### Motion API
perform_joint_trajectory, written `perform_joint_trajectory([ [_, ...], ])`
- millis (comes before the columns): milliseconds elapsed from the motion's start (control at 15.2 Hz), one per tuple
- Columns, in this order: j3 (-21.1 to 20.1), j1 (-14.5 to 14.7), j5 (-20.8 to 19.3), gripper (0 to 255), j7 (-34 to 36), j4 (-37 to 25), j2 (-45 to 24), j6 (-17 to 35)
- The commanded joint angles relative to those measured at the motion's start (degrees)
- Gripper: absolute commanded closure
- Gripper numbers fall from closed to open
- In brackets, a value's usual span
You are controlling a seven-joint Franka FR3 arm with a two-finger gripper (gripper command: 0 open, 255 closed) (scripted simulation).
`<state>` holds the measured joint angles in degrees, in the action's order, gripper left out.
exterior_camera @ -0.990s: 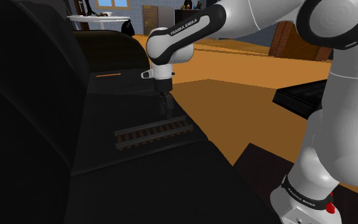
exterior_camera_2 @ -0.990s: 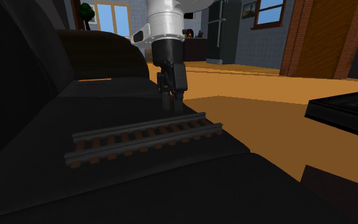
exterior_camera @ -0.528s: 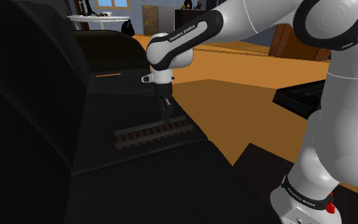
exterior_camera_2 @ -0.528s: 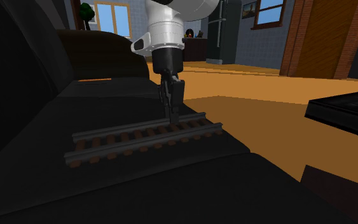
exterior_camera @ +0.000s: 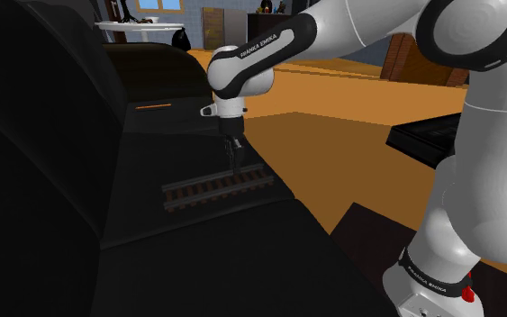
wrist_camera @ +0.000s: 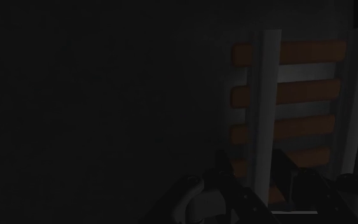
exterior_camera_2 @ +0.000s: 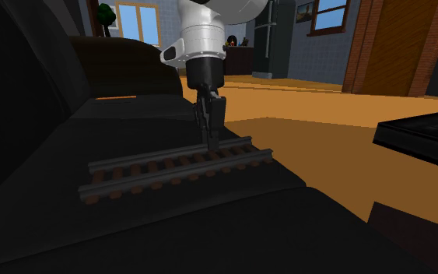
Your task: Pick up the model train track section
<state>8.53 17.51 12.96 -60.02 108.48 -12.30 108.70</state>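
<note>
Shoulder view first: the model train track section lies flat on the seat of a dark couch, close to the seat's edge by the orange floor. It is a straight piece, with 2 grey rails laid over a row of short brown sleepers that look orange in the wrist view. Its long axis runs across the shoulder view, from lower left up to the right. The second exterior view gives me the same slant, its right end a little higher than its left. The gripper hangs straight down from the white arm and is down on the track near that right end, at the rail farther from the second exterior camera. From the wrist view, 1 rail runs straight away from the gripper. I cannot tell whether it is clamped on the rail or only around it.
</note>
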Motion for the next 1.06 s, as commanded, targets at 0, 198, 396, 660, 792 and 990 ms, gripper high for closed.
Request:
perform_joint_trajectory([
  [0, 0.0, 0.0, -0.2, 255, 0.2, -0.5, 0.5, -1.0],
  [198, 0.1, 0.0, -0.4, 255, 0.7, -1.8, 1.3, -3.1],
  [396, 0.1, 0.0, -0.7, 255, 1.1, -3.2, 2.0, -5.1],
  [660, 0.2, -0.1, -0.9, 255, 1.7, -5.3, 2.8, -7.9],
  [792, 0.2, -0.1, -1.0, 255, 1.9, -6.4, 3.1, -9.3],
  [990, 0.2, -0.1, -1.1, 255, 2.1, -7.1, 3.3, -10.2],
])
